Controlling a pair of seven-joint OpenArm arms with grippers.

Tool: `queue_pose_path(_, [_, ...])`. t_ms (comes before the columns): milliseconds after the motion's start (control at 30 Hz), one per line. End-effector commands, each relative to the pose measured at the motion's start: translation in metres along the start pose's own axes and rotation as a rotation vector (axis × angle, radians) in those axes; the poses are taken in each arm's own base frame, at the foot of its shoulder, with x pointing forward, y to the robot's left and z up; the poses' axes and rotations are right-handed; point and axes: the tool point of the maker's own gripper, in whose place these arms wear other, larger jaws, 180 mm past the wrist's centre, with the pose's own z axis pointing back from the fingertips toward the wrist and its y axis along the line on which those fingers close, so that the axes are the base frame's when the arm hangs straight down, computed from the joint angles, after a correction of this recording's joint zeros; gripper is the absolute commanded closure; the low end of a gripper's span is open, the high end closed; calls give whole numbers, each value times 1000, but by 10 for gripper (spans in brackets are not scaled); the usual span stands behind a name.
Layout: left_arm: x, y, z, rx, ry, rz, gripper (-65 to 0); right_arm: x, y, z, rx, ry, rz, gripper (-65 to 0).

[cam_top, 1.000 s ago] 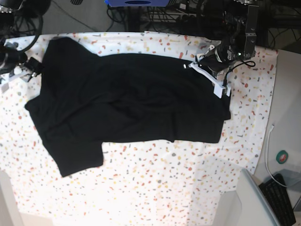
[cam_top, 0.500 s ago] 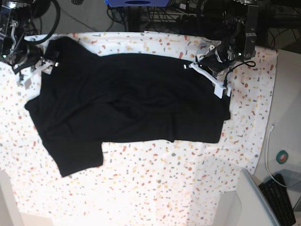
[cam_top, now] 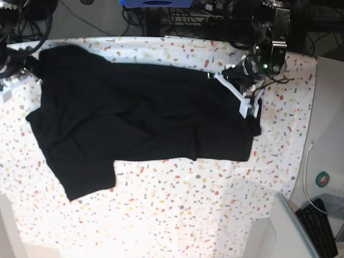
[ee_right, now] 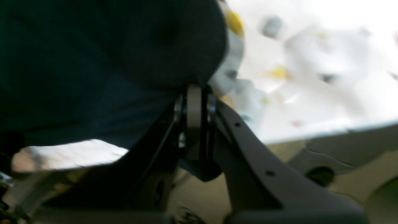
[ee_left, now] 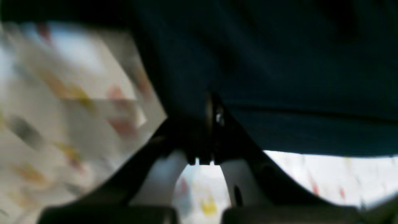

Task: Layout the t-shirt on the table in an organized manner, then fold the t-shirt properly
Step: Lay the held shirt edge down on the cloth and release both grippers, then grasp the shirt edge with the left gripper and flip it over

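- Left end effector is clenched on the black t-shirt; its wrist view shows dark cloth pinched between the closed jaws, at about 2 o'clock of the garment in the base view.
- Right end effector is also clenched, with a bunched fold of the t-shirt pressed against its tips, at about 10 o'clock of the garment.
- Between them the t-shirt lies spread across the speckled bench, one sleeve reaching toward 7 o'clock.
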Motion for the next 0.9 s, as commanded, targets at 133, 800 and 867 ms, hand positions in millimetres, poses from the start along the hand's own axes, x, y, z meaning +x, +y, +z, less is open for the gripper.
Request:
queue_pose_path(133, [107,-30,-6,-9,-93,-70,0,101,24,19,27,-187,-69,0])
queue_pose_path(800, [502,-190,162,-149,-619,-232,0,445,204,285,51,-838,221,0])
queue_pose_path(867, [509,-193,185,-195,-638,-198,0,444,201,292,42,-822,222,0])
